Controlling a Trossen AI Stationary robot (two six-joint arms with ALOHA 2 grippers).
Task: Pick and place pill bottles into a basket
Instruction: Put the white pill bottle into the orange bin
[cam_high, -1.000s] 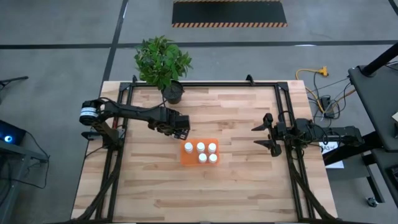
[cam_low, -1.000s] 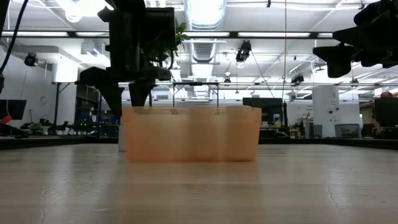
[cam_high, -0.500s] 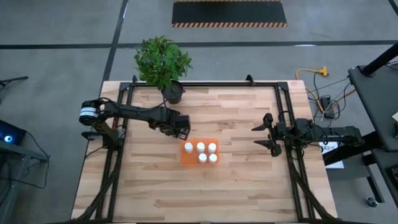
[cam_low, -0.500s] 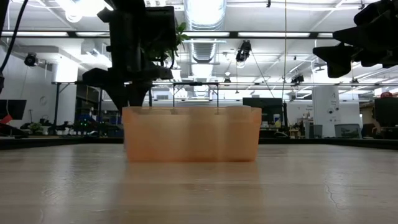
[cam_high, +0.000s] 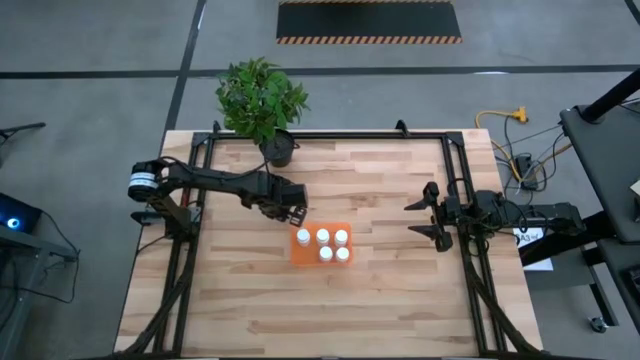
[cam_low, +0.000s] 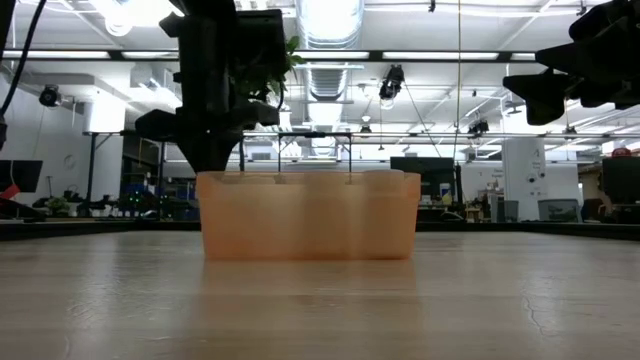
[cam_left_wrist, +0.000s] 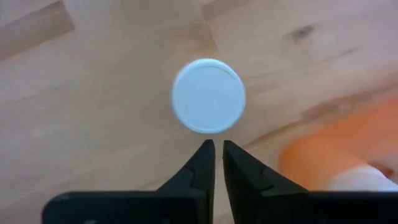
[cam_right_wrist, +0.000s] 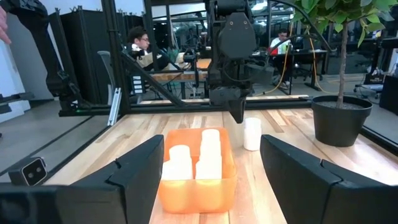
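The orange basket (cam_high: 300, 258) sits mid-table with several white pill bottles (cam_high: 323, 237) standing in it. One more pill bottle (cam_right_wrist: 252, 134) stands on the wood just beyond the basket's far left corner; its round cap (cam_left_wrist: 208, 96) shows near the middle of the left wrist view. My left gripper (cam_high: 291, 212) points down, shut with nothing between its fingers, its tips (cam_left_wrist: 214, 149) right beside that cap with a strip of wood showing between. My right gripper (cam_high: 412, 218) waits open and level near the table's right edge.
A potted plant in a black pot (cam_high: 279, 150) stands at the table's far edge, behind the left gripper. Black frame rails (cam_high: 455, 180) run along the table's left and right sides. People sit at desks (cam_right_wrist: 140, 43) in the room beyond the table.
My left gripper has shut its fingers in place above the table, with nothing between them; in the low view the two spread tips have come together. The arm itself has kept where it was.
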